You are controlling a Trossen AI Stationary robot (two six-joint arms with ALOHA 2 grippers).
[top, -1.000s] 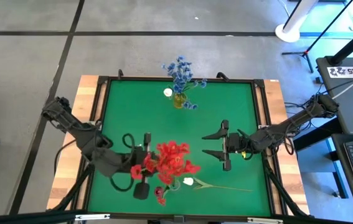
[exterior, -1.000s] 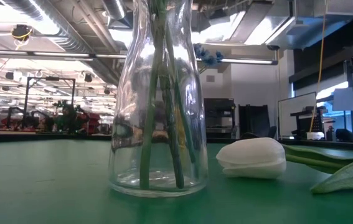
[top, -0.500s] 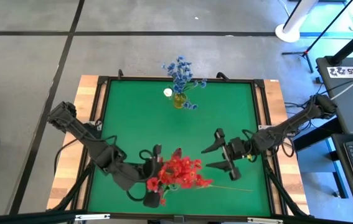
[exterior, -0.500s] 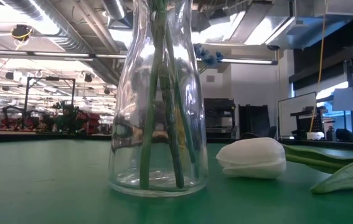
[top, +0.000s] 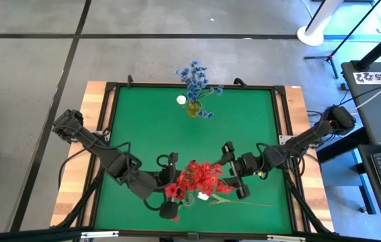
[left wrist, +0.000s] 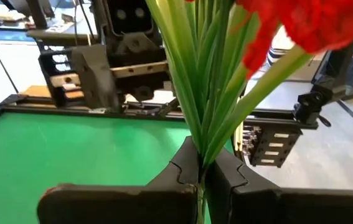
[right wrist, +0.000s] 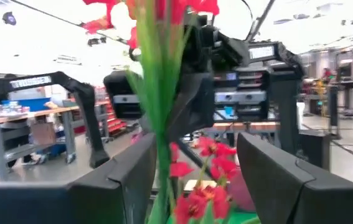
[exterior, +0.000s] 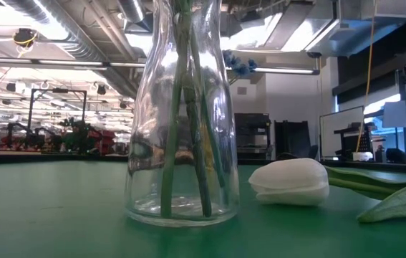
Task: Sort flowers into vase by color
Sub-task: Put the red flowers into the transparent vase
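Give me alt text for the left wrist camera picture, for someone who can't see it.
The left gripper is shut on a bunch of green stems topped with red flowers, held above the green table. Just beyond the stems and to their left, the right gripper faces the camera with its fingers spread.

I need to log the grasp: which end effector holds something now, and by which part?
The left end effector is shut on the red flowers, by their green stalks. The right end effector is part open and holds nothing.
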